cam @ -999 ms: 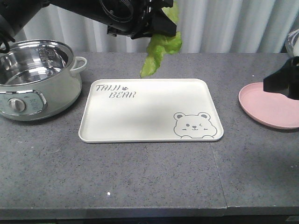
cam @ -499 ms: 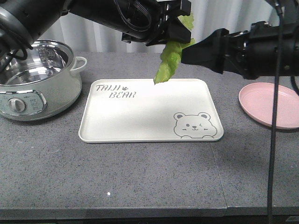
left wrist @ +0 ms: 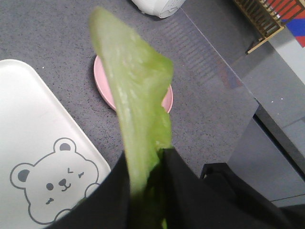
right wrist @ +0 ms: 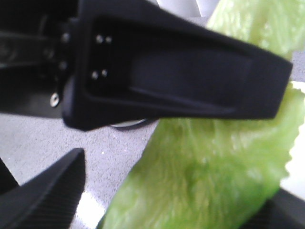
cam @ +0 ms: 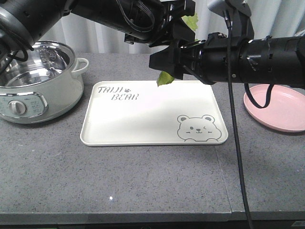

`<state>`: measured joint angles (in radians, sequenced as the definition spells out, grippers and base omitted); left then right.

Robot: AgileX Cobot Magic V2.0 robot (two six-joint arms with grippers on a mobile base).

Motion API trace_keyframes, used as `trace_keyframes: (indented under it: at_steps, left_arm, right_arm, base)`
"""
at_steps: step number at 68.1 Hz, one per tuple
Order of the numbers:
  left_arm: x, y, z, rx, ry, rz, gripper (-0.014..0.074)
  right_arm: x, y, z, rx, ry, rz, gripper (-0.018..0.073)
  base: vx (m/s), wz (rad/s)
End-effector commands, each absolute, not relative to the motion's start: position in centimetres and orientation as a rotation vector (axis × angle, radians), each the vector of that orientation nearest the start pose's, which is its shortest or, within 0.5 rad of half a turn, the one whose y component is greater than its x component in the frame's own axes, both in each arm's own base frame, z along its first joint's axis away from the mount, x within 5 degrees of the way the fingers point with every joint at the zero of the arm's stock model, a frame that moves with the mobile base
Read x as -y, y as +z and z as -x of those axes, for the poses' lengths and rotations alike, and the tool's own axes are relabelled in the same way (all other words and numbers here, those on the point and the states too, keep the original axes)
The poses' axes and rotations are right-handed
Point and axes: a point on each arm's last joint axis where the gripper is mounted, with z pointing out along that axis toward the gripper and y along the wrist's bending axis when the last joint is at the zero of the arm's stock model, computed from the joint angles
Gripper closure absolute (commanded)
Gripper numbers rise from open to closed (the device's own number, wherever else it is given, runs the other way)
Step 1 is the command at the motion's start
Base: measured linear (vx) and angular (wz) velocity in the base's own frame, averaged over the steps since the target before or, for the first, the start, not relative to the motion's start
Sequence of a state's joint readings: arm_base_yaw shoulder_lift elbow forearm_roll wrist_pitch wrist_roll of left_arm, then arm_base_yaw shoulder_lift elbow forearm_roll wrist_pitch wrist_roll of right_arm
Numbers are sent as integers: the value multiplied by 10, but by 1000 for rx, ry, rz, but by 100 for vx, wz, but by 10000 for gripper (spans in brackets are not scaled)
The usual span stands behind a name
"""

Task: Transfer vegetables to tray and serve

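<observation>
1. Currently the vegetables (cam: 165,78) hang in the air as a crinkled green leaf. The lower tip is above the far edge of the tray (cam: 143,119) and does not touch it.
2. The left claw (left wrist: 150,191) pinches the upper end of the leaf. In the left wrist view the leaf emerges from between the two black fingers and extends away from the camera.
3. The right claw (cam: 162,62) reaches in from the right side and is level with the middle of the leaf. In the right wrist view its fingers are spread, with the leaf in the gap. It is not possible to tell whether either finger touches the leaf.
4. The tray lies flat on the table (cam: 143,181) with the lettering and the bear face uncovered. No leaf rests on the tray.
5. The electric pot (cam: 38,81) stands left of the tray, and the visible part of its steel interior shows no greens. The pink plate (cam: 276,107) lies right of the tray, well apart from the leaf.
6. Status, as a judgement: the leaf is lifted and carried, and the transfer is about half complete.
7. Remaining steps: lower the leaf onto the tray, release it, then serve the tray.
</observation>
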<state>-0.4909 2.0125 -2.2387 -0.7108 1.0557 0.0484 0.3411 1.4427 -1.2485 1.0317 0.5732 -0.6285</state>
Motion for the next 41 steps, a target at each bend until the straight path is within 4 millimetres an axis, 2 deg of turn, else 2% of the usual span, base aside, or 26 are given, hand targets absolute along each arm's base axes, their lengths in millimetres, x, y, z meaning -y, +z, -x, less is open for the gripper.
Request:
trace_keyframes:
  at_steps: [1,16,29,36,41]
  left_arm:
    - [252,454,-356,-2087,-1194,-485,604]
    - [251,454,-356,-2084,-1192,-482,603]
    - [251,455,-357,-2077,-1195,-467,547]
    - [251,455,-357,-2076,-1196,-465,440]
    - [251,455,-357,-2078,-1198,-461,314]
  right_arm:
    - [-146,394,-290,-1924,918,305,134]
    - [-147,395,-290,-1911,930,308,575]
    - [-147,395,-290,-1909,928,312,568]
    - [-147,395,-290,-1910,929,313,566]
    - [-147,395,-290,-1910,929,313,564]
  base:
    - [0,0]
    - [0,0]
    - [0,0]
    - [0,0]
    - [0,0]
